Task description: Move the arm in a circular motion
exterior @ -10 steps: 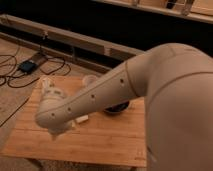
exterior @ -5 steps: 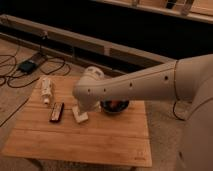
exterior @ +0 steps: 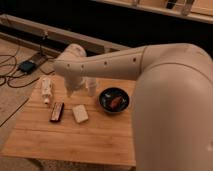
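Note:
The arm (exterior: 150, 75) is large and cream-white, with small dark screw holes along its long segment. It comes in from the right and reaches left across the back of the wooden table (exterior: 75, 145). Its far end bends down near the table's back left. The gripper (exterior: 71, 91) hangs there, well above the table between a white bottle (exterior: 46, 90) and a pale cup-like object (exterior: 92, 86). It holds nothing that I can see.
On the table lie a dark flat bar (exterior: 57, 111), a white block (exterior: 80, 113) and a black bowl (exterior: 114, 100) holding something orange. A black box with cables (exterior: 26, 66) sits on the floor at the left. A dark wall runs behind.
The arm's far end has swung from the table's front left up and to the right, toward the back. The bottle, bar, block and bowl are now uncovered.

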Controlling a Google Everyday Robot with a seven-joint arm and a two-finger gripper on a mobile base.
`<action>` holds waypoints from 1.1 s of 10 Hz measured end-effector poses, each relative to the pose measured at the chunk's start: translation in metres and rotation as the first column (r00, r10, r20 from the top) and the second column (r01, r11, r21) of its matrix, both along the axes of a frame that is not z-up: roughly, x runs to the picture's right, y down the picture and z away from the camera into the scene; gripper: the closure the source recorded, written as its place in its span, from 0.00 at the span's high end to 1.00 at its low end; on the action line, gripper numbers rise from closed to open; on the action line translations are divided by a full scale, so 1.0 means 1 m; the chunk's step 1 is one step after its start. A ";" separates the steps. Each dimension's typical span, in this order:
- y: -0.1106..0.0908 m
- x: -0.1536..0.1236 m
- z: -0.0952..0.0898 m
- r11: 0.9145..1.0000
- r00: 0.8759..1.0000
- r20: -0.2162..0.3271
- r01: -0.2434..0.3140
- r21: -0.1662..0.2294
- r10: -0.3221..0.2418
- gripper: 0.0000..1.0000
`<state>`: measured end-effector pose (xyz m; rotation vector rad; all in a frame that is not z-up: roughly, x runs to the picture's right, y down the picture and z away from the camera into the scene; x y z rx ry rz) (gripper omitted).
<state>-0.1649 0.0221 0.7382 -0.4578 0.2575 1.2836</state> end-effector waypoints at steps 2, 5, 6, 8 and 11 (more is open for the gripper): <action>0.005 -0.075 -0.009 0.993 0.992 0.048 0.117 0.012 -0.117 0.65; 0.057 -0.166 -0.038 0.947 0.933 0.165 0.319 0.038 -0.321 0.65; 0.082 -0.182 -0.050 0.925 0.904 0.199 0.377 0.044 -0.378 0.65; 0.129 -0.195 -0.072 0.896 0.859 0.263 0.440 0.061 -0.440 0.65; 0.170 -0.147 -0.086 0.918 0.884 0.259 0.394 0.038 -0.390 0.65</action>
